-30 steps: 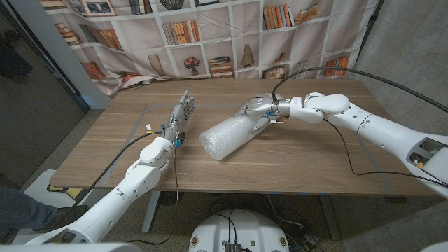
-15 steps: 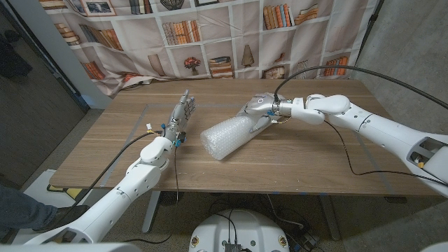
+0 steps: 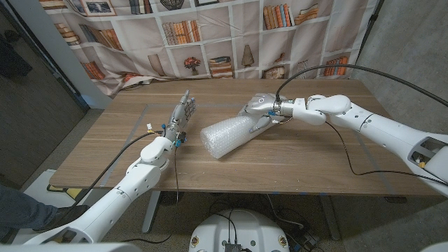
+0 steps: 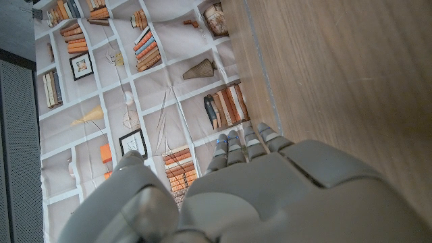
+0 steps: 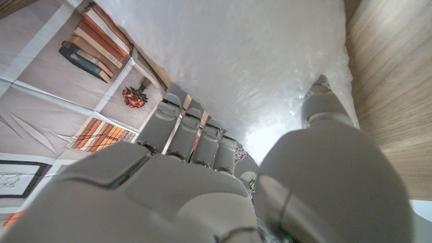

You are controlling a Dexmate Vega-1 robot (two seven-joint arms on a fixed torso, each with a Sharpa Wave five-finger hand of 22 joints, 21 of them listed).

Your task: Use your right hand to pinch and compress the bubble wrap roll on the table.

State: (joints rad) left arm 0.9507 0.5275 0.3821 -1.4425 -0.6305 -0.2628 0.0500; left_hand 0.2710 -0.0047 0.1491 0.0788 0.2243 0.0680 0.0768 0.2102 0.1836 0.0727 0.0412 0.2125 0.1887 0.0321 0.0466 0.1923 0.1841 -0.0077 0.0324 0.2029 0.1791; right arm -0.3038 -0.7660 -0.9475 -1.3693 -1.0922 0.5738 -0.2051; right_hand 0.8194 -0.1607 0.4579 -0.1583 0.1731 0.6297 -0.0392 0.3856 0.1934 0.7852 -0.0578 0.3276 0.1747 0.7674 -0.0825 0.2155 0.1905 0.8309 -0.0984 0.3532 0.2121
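While my right hand is clamping the far end of the bubble wrap roll at mid-table, thumb opposing fingers, the roll is nudging slightly leftward, suggesting the squeeze is biting; my left hand is idling open

The roll of clear bubble wrap lies slanted on the worktop, its far end between right robot hand fingers.

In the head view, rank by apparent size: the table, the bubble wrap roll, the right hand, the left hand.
1. Table.
2. Bubble wrap roll.
3. Right hand and left hand: they look about alike, and the right one is partly hidden where it grips the roll's end, so unranked.
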